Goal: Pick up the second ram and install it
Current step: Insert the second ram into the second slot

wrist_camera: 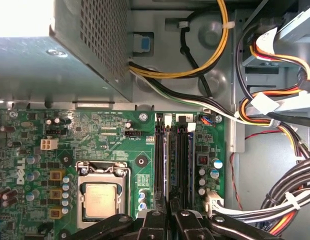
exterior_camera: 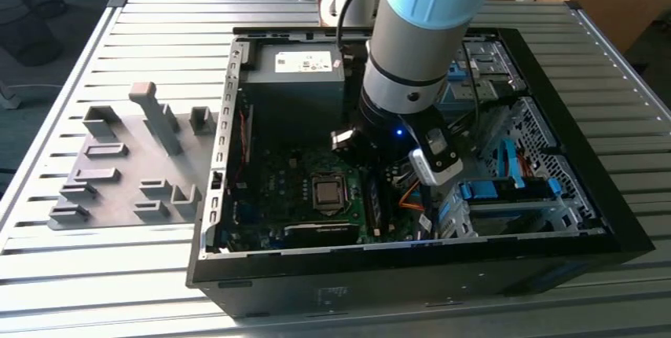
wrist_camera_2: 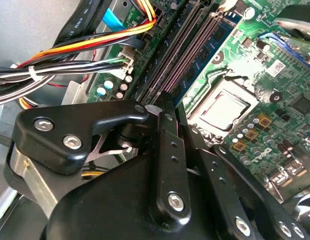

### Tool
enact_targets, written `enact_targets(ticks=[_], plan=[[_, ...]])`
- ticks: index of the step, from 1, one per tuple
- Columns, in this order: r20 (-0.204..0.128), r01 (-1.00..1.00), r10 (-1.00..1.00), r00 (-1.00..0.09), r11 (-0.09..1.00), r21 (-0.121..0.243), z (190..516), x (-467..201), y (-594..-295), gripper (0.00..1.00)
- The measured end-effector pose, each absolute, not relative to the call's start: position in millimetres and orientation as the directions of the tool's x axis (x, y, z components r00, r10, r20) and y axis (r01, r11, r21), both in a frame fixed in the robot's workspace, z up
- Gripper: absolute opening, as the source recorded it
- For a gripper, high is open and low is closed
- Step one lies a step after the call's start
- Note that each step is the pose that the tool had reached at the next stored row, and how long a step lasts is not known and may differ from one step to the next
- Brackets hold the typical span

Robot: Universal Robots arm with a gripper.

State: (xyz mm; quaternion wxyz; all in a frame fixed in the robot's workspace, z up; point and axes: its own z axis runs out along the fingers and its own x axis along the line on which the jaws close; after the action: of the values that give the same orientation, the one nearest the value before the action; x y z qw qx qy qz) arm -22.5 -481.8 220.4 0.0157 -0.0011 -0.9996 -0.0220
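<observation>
One thin, dark, long narrow memory stick, the second ram [wrist_camera: 168,160], stands on edge in the row of long black memory slots [wrist_camera: 181,160]. The slots sit on the green motherboard [wrist_camera: 105,135], beside the square silver processor socket [wrist_camera: 100,195]. Whether the stick is fully seated or its end latches are closed can't be told.

The black two-finger gripper [wrist_camera: 171,202] is right over the stick, partway along its length. Its fingers [wrist_camera_2: 165,125] are drawn close together with the board's top edge between them, so they pinch the stick rather than stand spread. In the second wrist view the fingertips meet partway along the slot row.

A bundle of yellow, orange, black and white cables [wrist_camera: 275,120] runs just beside the slots on the side away from the socket. The perforated grey metal power-supply box [wrist_camera: 25,65] sits beyond the motherboard's far edge.

In the exterior view the grey and pale blue robot arm [exterior_camera: 430,31] reaches down into the open black computer case [exterior_camera: 587,118]. The case lies on a slatted grey metal table [exterior_camera: 157,39]. A pale grey plastic holder tray [exterior_camera: 115,173] with upright blocks lies on the table at the exterior view's left, just beside the case.
</observation>
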Motion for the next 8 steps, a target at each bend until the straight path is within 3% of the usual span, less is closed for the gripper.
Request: enact_targets(ticks=[8], plan=[[0.031, 0.003, 0.001, -1.0, 0.997, 0.081, 219.2, -22.5, -482.0, 0.14]])
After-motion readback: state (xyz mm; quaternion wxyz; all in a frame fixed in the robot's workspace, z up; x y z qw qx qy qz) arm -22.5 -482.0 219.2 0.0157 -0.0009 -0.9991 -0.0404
